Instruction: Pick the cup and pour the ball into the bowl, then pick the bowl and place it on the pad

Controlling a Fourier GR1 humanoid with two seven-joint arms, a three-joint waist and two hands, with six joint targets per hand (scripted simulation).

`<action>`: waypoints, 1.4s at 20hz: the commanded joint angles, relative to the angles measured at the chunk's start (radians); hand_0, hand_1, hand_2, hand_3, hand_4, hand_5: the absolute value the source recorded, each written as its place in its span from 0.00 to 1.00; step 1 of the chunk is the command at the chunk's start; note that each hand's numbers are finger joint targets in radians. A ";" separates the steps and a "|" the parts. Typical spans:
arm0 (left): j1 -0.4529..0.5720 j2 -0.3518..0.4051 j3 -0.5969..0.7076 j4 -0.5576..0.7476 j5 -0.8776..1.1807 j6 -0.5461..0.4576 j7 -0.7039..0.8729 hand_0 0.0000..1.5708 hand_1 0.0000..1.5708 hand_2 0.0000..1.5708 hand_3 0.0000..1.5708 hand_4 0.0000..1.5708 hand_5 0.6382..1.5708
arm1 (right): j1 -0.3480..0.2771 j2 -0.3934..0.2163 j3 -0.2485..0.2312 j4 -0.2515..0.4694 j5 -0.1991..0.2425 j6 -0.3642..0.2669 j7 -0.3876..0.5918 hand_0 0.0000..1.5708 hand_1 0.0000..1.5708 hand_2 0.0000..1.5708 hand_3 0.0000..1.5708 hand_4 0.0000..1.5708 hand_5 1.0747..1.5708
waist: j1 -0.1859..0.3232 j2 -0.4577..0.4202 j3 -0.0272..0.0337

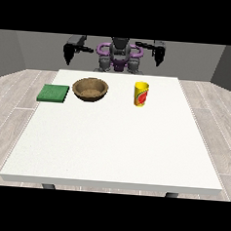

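Front view across the white worktop (113, 146). The robot (119, 55) stands behind the far edge with both arms raised and bent outward at the elbows, forearms hanging down. The robot hand at the view's left (69, 54) points downward beside the torso, above and behind the worktop's far left corner; the robot hand at the view's right (158, 57) hangs likewise near the far edge, right of the torso. Both are too small to show whether the fingers are apart or together; neither touches any object.

Three items lie in a row along the far part of the worktop. The yellow cup (141, 94), with a red mark on its side, stands upright right of centre, below and slightly left of the robot hand at the view's right, well apart from it. The brown bowl (90, 89) sits left of centre, upright, near the cup but not touching it. The green pad (53, 93) lies flat at the worktop's left edge, just beside the bowl. The cup's contents cannot be seen.
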 commanded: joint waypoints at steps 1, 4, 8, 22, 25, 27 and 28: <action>-0.119 0.044 0.073 0.114 -0.019 -0.002 -0.087 0.00 0.00 0.00 0.00 0.00 0.66 | -0.103 -0.041 -0.034 0.052 -0.018 0.030 -0.039 0.00 0.00 0.00 0.00 0.00 0.98 | -0.018 0.114 -0.0001; -0.151 0.017 0.055 0.186 -0.048 0.025 -0.076 0.00 0.00 0.00 0.00 0.00 0.66 | -0.087 -0.049 -0.039 0.151 0.012 0.044 -0.120 0.00 0.00 0.00 0.00 0.00 0.98 | -0.023 0.086 0.0002; -0.161 0.064 0.132 0.340 0.008 -0.052 -0.187 0.00 0.00 0.00 0.00 0.00 0.65 | -0.123 -0.114 -0.108 0.160 -0.058 0.079 -0.050 0.00 0.00 0.00 0.00 0.00 0.98 | -0.031 0.058 -0.0002; -0.320 -0.011 0.185 0.719 -0.057 0.090 -0.486 0.00 0.00 0.00 0.00 0.00 0.68 | -0.169 -0.166 -0.143 0.299 -0.091 0.175 -0.181 0.00 0.00 0.00 0.00 0.00 0.98 | -0.104 0.146 -0.0004; -0.349 0.015 0.212 0.756 -0.036 0.060 -0.556 0.00 0.00 0.00 0.00 0.00 0.66 | -0.201 -0.211 -0.173 0.362 -0.087 0.217 -0.284 0.00 0.00 0.00 0.00 0.00 0.97 | -0.087 0.216 -0.0003; -0.339 0.028 0.218 0.832 -0.033 0.044 -0.542 0.00 0.00 0.00 0.00 0.00 0.63 | -0.179 -0.208 -0.169 0.352 -0.104 0.203 -0.185 0.00 0.00 0.00 0.00 0.00 0.97 | -0.086 0.129 -0.0005; -0.355 0.041 0.221 0.838 -0.030 0.031 -0.556 0.00 0.00 0.00 0.00 0.00 0.62 | -0.170 -0.193 -0.166 0.389 -0.082 0.204 -0.273 0.00 0.00 0.00 0.00 0.00 0.98 | -0.076 0.149 -0.0003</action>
